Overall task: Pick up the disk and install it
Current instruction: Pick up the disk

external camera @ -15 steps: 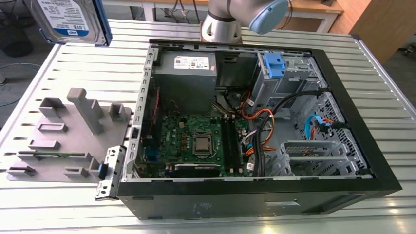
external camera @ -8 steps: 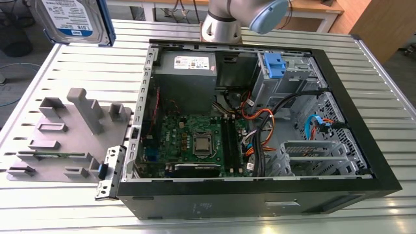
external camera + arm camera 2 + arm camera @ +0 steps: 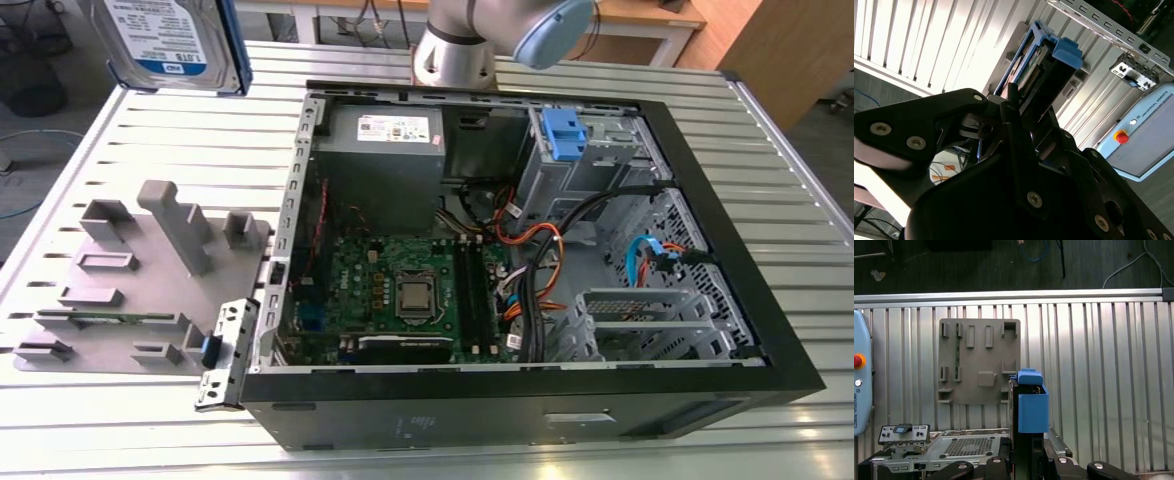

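Note:
The disk [image 3: 171,40] hangs high above the slatted table at the exterior view's far left, its white label with a blue band facing the camera and a blue bracket along its edge. In the second wrist view my gripper [image 3: 1030,107] is shut on the disk [image 3: 1029,65], black fingers [image 3: 1010,102] clamping both sides of the blue-framed drive. The first wrist view has the disk's blue bracket [image 3: 1032,405] standing up from the gripper [image 3: 1026,460], above the grey fixture plate.
An open computer case [image 3: 287,200] lies on the metal table [image 3: 160,130], with a motherboard, cables and a blue-tabbed drive cage [image 3: 563,135] at the back. A grey fixture plate [image 3: 134,270] sits left of it. A teach pendant [image 3: 860,390] lies on the table.

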Robot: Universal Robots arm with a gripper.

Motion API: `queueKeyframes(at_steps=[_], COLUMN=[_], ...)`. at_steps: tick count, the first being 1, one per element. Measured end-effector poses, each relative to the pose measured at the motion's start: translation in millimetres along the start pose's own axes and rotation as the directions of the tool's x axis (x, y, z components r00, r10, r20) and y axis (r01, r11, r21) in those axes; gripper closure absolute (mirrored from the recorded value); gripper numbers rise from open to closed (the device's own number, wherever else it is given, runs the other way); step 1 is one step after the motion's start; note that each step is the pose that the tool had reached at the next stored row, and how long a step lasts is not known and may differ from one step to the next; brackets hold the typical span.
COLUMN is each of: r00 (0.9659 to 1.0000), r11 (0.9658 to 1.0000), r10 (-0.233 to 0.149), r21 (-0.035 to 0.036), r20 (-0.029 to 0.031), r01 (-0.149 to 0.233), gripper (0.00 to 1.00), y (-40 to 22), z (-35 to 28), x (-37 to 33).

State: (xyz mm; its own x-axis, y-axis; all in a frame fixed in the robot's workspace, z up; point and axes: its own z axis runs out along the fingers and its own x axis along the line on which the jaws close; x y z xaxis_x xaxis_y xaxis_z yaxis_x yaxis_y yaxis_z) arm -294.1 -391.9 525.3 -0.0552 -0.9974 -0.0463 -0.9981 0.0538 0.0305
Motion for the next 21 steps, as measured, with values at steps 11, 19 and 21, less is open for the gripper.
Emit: queueKeyframes(at_steps=[11,19,21], r00=[1.0,1.0,1.0], r11=[1.0,1.0,1.0], r10=[0.0,0.0,0.0], r21=[-0.0006,-0.0006,-0.0007], r20=[0.0,0.0,-0.0001], r01=[0.0,0.0,0.0], gripper=[0.65,0.65,0.65], y=[-20.0,-30.1,-32.8], z=[-0.5,-0.7,-0.9], x=[-1.1,-1.6,-1.8])
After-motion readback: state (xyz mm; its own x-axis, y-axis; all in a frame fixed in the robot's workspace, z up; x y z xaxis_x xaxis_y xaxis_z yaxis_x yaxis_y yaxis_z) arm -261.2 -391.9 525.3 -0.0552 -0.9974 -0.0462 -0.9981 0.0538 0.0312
